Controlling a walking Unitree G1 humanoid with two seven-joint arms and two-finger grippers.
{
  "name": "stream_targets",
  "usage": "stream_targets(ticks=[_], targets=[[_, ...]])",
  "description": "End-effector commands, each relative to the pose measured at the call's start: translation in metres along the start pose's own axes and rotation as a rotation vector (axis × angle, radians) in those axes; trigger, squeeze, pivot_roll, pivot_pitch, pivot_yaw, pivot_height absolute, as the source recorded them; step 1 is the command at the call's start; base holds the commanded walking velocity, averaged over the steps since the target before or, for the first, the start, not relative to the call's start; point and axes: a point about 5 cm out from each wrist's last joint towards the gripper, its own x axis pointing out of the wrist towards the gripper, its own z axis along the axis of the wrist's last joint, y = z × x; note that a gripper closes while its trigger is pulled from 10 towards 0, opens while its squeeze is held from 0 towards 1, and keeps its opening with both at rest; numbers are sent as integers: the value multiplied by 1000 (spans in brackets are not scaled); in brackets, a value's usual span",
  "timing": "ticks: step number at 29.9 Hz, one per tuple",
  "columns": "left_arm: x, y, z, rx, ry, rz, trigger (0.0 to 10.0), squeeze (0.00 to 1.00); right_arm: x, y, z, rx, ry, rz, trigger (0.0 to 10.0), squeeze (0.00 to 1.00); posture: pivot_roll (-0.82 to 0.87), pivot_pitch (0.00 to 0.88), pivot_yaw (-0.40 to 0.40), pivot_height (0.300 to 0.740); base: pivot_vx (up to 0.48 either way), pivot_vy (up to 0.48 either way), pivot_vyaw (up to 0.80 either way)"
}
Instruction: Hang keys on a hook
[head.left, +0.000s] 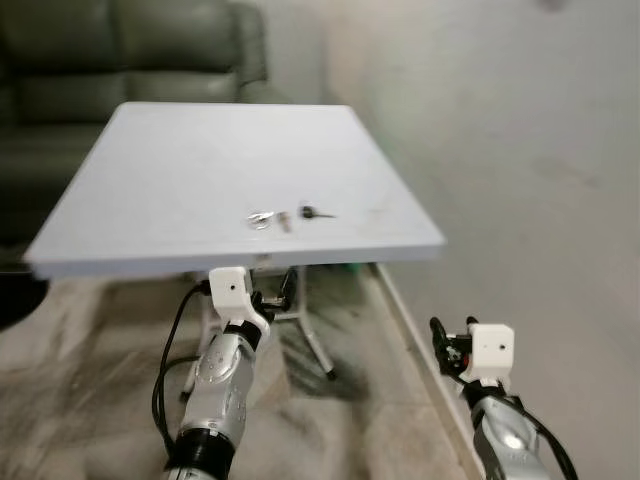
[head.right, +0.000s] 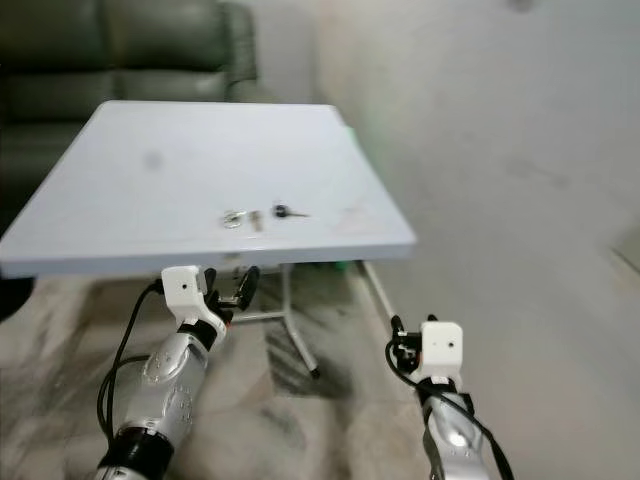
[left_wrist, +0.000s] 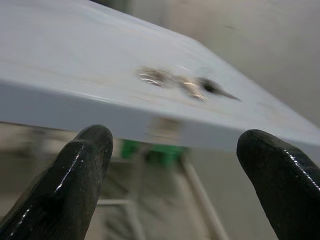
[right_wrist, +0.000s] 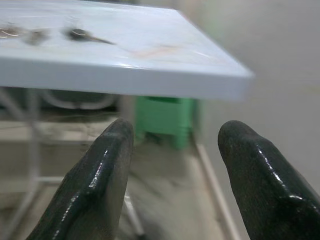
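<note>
Lying flat near the front edge of the white table (head.left: 150, 180): keys (head.left: 285, 217), small, light, hard metal, probably slidey. Best pinched at the ring end. Left gripper (left_wrist: 175, 180) spread wide below the edge, right gripper (right_wrist: 172, 175) parted too, lower down.

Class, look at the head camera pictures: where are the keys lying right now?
The keys lie on the white table, near its front edge and a little right of centre, above and beyond the left gripper.
</note>
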Motion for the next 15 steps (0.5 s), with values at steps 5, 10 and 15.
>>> stream_targets(ticks=[5, 10, 15], targets=[[1, -10, -3, -20, 13, -21, 10000, 0, -1, -10, 0, -10, 11, -16, 10000, 0, 2, 8, -75, 740, 0, 0, 800], [0, -9, -4, -24, 21, -21, 10000, 0, 1, -9, 4, 19, -12, -12, 10000, 0, 3, 10, -75, 740, 0, 0, 800], [0, -9, -3, -29, 16, -26, 10000, 0, 2, -9, 6, 67, -20, -13, 10000, 0, 3, 10, -76, 740, 0, 0, 0]])
